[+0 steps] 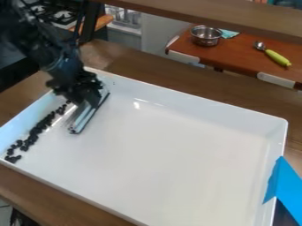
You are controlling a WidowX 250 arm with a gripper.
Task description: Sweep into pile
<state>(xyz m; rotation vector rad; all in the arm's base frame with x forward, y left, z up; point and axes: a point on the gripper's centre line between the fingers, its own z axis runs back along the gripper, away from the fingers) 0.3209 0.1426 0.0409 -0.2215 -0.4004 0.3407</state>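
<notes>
Grasping gripper (88, 93): clenched on a flat sweeper (88, 115), at the upper left of the white tray (171, 150).
Black pieces (36, 129): loose, uneven row inside the tray, along its left wall in view.
Metal bowl (205, 36): on the reddish-brown counter (236, 53) behind.

The arm (36, 48) runs off the upper left edge, blurred. It hides part of the tray's (177, 98) rim; the bottom edge crops the near side. The gripper (88, 93) covers the sweeper's (89, 115) top. The black bits (36, 129) are too small to identify.
</notes>
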